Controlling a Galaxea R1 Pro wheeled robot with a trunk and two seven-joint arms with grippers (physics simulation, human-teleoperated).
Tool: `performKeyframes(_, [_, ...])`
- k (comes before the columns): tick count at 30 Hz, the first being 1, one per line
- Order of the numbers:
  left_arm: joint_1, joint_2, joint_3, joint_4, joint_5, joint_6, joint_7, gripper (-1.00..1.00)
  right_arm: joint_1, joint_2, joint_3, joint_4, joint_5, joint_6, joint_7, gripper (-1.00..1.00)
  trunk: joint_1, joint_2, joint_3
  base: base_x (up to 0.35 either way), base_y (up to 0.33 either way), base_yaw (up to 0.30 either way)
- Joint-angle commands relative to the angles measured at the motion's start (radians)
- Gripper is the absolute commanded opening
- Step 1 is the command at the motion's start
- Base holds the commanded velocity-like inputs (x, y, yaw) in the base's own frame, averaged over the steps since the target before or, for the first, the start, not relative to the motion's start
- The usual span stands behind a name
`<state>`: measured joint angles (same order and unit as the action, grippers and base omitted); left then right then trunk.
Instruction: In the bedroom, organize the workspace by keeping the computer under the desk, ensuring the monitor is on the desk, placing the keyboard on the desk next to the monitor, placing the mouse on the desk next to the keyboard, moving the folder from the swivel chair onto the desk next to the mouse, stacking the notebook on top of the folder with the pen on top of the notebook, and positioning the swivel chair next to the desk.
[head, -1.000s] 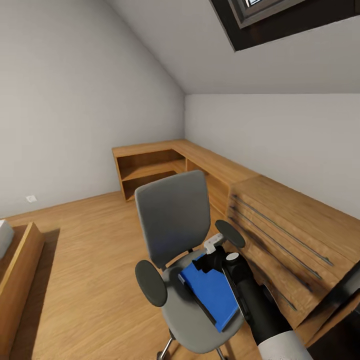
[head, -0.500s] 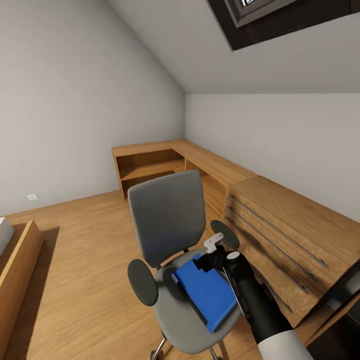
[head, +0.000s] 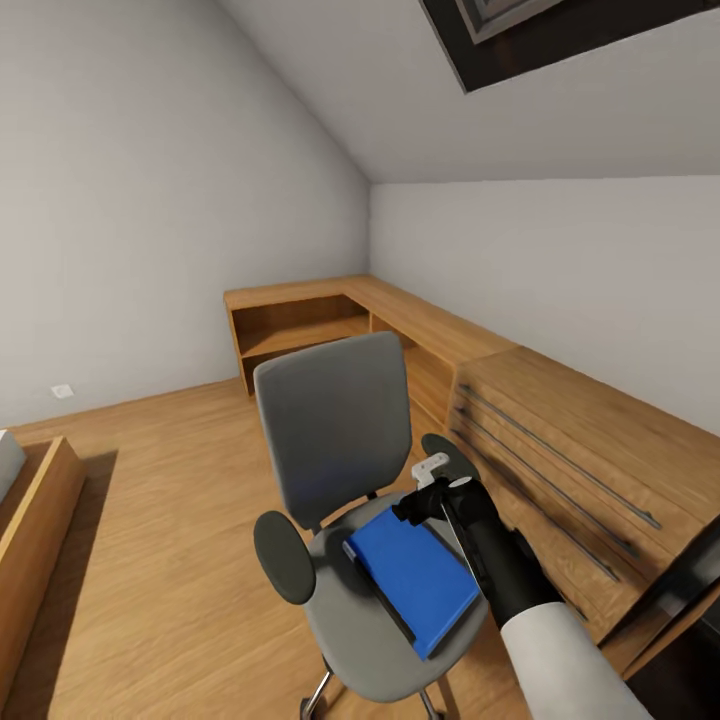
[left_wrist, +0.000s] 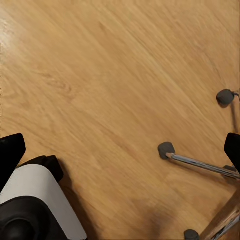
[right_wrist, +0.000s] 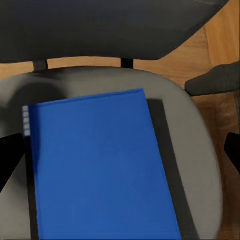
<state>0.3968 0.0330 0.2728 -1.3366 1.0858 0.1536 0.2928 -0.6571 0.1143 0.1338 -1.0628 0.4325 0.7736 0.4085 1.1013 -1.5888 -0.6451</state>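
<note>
We have the right gripper (head: 432, 497) hovering over the chair (head: 345, 470), just above the far edge of the folder (head: 415, 572), which lies flat on the grey seat with its long side running from about 11 o'clock to 5 o'clock in the head view. In the right wrist view the folder (right_wrist: 100, 167) sits between the two dark fingertips, one (right_wrist: 11, 155) at either edge of the picture, so we read the jaws as spread wide and holding nothing. To do the pick-up well, we should lower straight down until the fingers bracket one edge, then slide a finger under it, since a flat folder on soft upholstery offers little to pinch from above. We should go gently, because the castors (left_wrist: 166, 149) may let the chair roll away toward 12 o'clock if we push. The left gripper (left_wrist: 120, 145) hangs over bare wood floor (left_wrist: 100, 90) beside the chair's chrome base, its dark tips well apart and empty.
</note>
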Motion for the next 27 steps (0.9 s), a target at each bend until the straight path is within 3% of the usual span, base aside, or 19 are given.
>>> performKeyframes(1, [0.000,0.000,0.015,-0.002,0.008,0.005,0.006,1.00,-0.034,0.003,0.000,0.066,0.008,-0.023,0.008,1.00,0.004,-0.008,-0.004,0.000,0.000,0.000])
performKeyframes(4, [-0.002,-0.001,0.035,0.002,0.005,0.012,0.007,1.00,-0.074,0.013,-0.002,0.152,0.001,-0.085,0.007,1.00,0.015,-0.029,-0.013,0.000,0.000,0.000])
performKeyframes(10, [-0.005,-0.003,0.048,0.006,0.006,0.030,0.006,1.00,-0.098,0.028,-0.006,0.204,-0.017,-0.153,0.006,1.00,0.038,-0.071,-0.030,0.000,0.000,0.101])
performKeyframes(18, [-0.006,-0.004,0.048,0.007,0.008,0.035,0.003,1.00,-0.097,0.026,-0.008,0.204,-0.023,-0.166,0.009,1.00,0.069,-0.127,-0.052,0.000,0.000,0.211])
performKeyframes(27, [-0.006,-0.004,0.045,0.008,0.002,0.035,0.002,1.00,-0.095,0.025,-0.011,0.202,-0.024,-0.164,0.011,1.00,0.104,-0.190,-0.079,0.000,0.000,0.050])
